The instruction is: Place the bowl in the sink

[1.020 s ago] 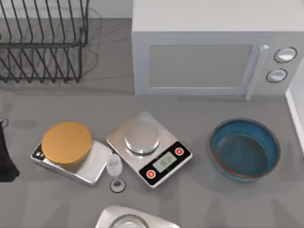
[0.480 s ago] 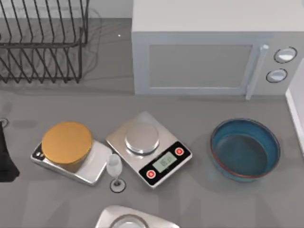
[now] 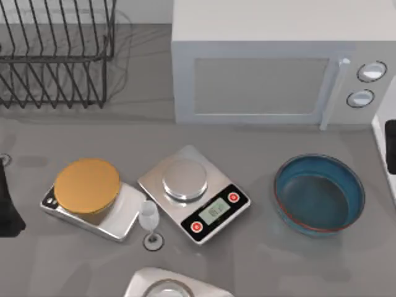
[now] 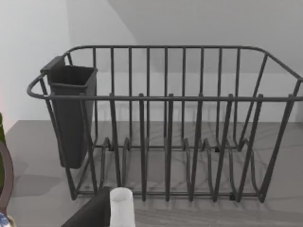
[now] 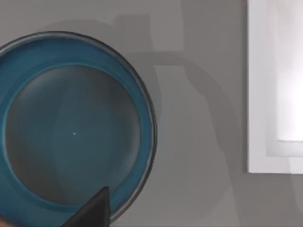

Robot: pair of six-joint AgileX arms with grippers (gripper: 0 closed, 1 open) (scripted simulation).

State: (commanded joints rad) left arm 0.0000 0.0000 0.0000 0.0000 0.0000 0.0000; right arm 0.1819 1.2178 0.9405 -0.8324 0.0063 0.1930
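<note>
Top view, from left to right: my left arm (image 3: 7,207) sits parked at the left edge of the tabletop (image 3: 260,266), near a scale carrying an orange disc (image 3: 86,184). Next come a small glass (image 3: 149,218), a second scale (image 3: 194,193), and behind them a wire dish rack (image 3: 55,55) and a microwave (image 3: 278,68). The bowl (image 3: 319,194) rests upright on the tabletop, right of the second scale. My right claw (image 3: 390,146) is a dark shape at the right edge, just beyond the bowl's right side; whether it is open or closed, I cannot tell. Right wrist view looks straight down into the bowl (image 5: 71,127).
</note>
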